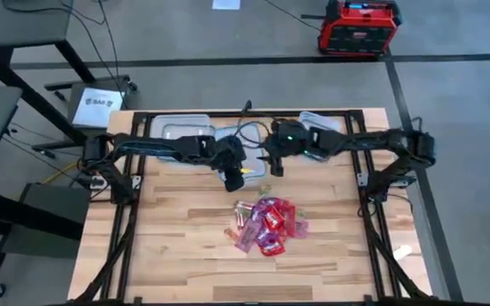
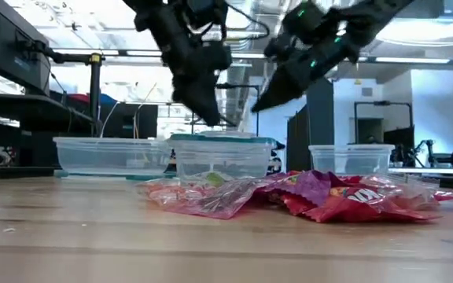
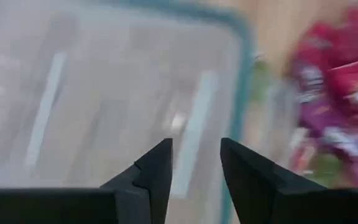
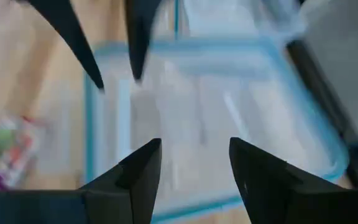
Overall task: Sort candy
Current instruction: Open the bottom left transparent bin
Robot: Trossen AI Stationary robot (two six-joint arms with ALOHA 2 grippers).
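Observation:
The candy (image 1: 266, 225) lies in a heap of shiny red and pink packets on the wooden table's middle, also seen in the low view (image 2: 313, 192). Behind it stand clear containers with bluish rims (image 2: 222, 157). My left gripper (image 1: 232, 177) hangs open above one container's inside (image 3: 123, 93), with the candy (image 3: 347, 93) off to one side. My right gripper (image 1: 272, 164) hangs open close beside it, over a clear container (image 4: 216, 118). Both grippers (image 2: 211, 118) (image 2: 262, 102) are well above the table, with nothing between their fingers (image 3: 160, 168) (image 4: 145, 168).
Two more clear containers (image 2: 112, 155) (image 2: 352, 157) stand at the back left and back right of the table. Bare wood (image 1: 185, 263) stretches in front of the candy heap. The two grippers' fingertips are near each other; the left arm's fingers (image 4: 79, 50) show in the right wrist view.

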